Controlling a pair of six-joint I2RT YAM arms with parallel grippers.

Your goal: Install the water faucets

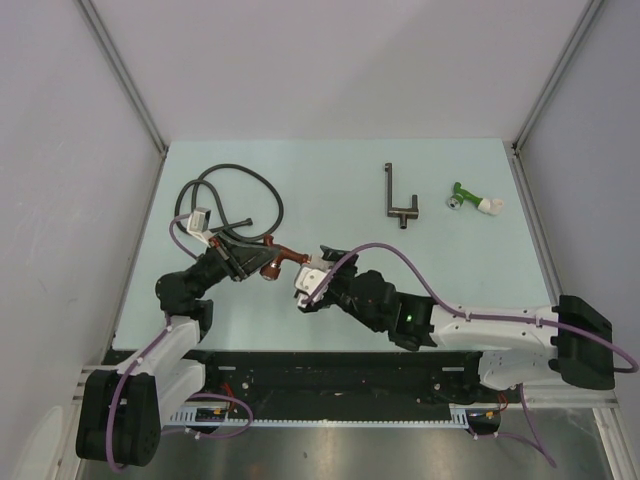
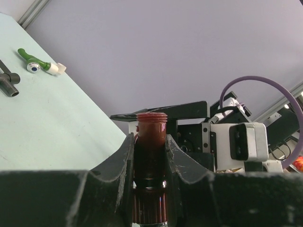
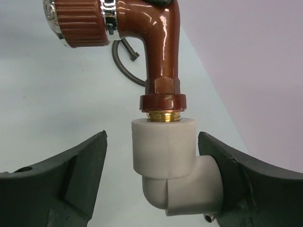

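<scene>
My left gripper (image 2: 150,156) is shut on the body of the reddish-brown water faucet (image 2: 151,137), holding it above the table near the middle left (image 1: 278,258). A white elbow fitting (image 3: 165,156) hangs from the faucet's (image 3: 163,52) brass thread. My right gripper (image 3: 152,137) stands open around that elbow (image 1: 312,278). There is a gap at its left finger, and its right finger is at or touching the bend. A green faucet (image 1: 470,199) with its own white elbow lies at the far right of the table (image 2: 38,62).
A coiled black hose (image 1: 235,195) lies behind the left arm, and one end shows in the right wrist view (image 3: 124,61). A dark faucet with a long spout lies at the far middle of the pale green table (image 1: 330,170). Grey walls enclose three sides.
</scene>
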